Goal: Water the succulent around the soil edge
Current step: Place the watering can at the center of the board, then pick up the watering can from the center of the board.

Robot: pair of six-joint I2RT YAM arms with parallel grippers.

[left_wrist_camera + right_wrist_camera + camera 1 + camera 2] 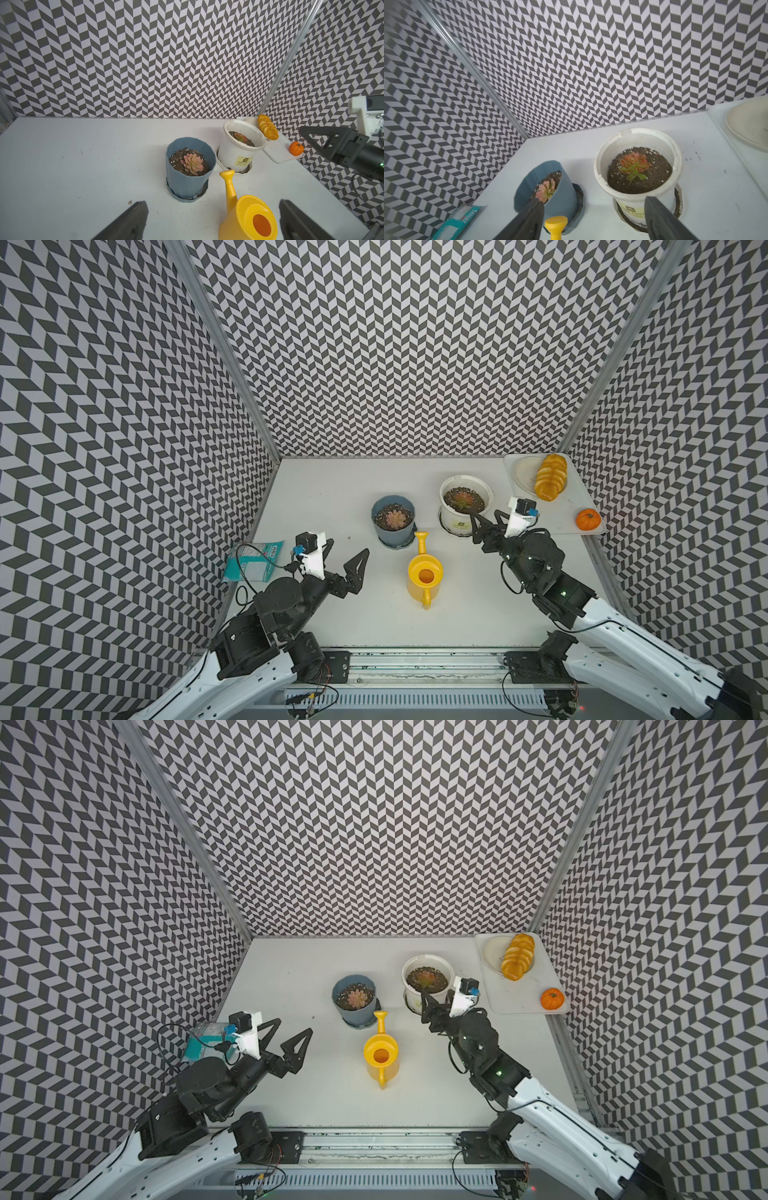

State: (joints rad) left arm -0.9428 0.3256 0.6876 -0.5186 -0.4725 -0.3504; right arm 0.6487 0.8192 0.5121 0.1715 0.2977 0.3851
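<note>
- Plainly, the yellow watering can (424,576) stands upright on the table (332,614) between the two arms, and neither gripper touches it.
- Its long axis runs from the handle (426,602), nearest the robot, to the spout (421,541), which points toward the back wall and ends just beside the blue pot (392,536).
- Beyond the can, the blue pot holds a pink succulent (394,519). The white pot (457,526) beside it holds a reddish succulent (462,501).
- The left gripper (349,545) is spread wide and empty, to the left of the can.
- The right gripper (484,515) has its fingers parted with nothing between them, close in front of the white pot.
- Both top views show the whole can, handle included.
- The left wrist view cuts the handle off but shows the spout rising at a slant.
- The right wrist view catches only the spout's end.
</note>
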